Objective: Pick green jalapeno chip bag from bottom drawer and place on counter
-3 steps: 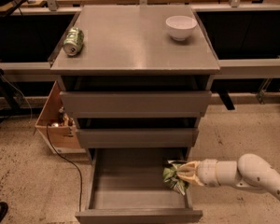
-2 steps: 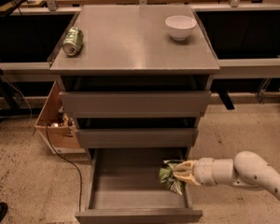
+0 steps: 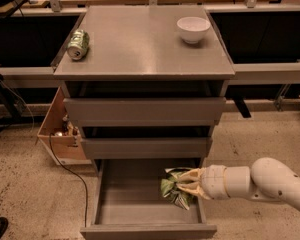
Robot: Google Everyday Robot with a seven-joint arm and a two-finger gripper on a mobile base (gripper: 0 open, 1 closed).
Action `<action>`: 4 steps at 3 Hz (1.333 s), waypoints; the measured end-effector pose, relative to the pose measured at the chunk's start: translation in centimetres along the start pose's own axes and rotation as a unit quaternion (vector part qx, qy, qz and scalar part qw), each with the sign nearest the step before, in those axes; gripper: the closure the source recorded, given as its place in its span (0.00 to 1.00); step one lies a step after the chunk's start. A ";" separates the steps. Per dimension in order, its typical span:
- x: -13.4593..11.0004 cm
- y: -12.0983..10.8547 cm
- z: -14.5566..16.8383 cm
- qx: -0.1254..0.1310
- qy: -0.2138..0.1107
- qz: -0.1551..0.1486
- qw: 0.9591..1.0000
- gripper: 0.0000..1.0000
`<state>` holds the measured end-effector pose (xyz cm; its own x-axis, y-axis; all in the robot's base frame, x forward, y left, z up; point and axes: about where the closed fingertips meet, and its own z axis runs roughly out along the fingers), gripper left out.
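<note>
The bottom drawer stands pulled open below two shallower grey drawers. The green jalapeno chip bag is at the drawer's right side, crumpled, with white and dark patches. My gripper reaches in from the right on a white arm and its pale fingers are closed around the bag. The bag sits a little above the drawer floor, by the right wall. The counter is the flat grey top of the cabinet, above.
A green-and-silver drink can lies on its side at the counter's left edge. A white bowl stands at the back right. An open cardboard box sits on the floor to the cabinet's left, with a black cable beside it.
My gripper and the bag have shifted slightly left and higher over the open drawer. The bag stays in the fingers.
</note>
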<state>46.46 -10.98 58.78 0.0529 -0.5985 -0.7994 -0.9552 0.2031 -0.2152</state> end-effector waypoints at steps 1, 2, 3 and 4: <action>-4.9 1.3 -1.6 0.006 -0.010 -0.034 0.999 1.00; -11.0 2.4 -4.2 0.021 -0.036 -0.085 0.995 1.00; -10.9 2.4 -4.1 0.020 -0.035 -0.084 0.996 1.00; -12.8 1.1 -3.4 0.022 -0.047 -0.102 0.993 1.00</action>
<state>43.71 -5.68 70.69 0.2732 -0.5558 -0.7851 -0.9080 0.1205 -0.4013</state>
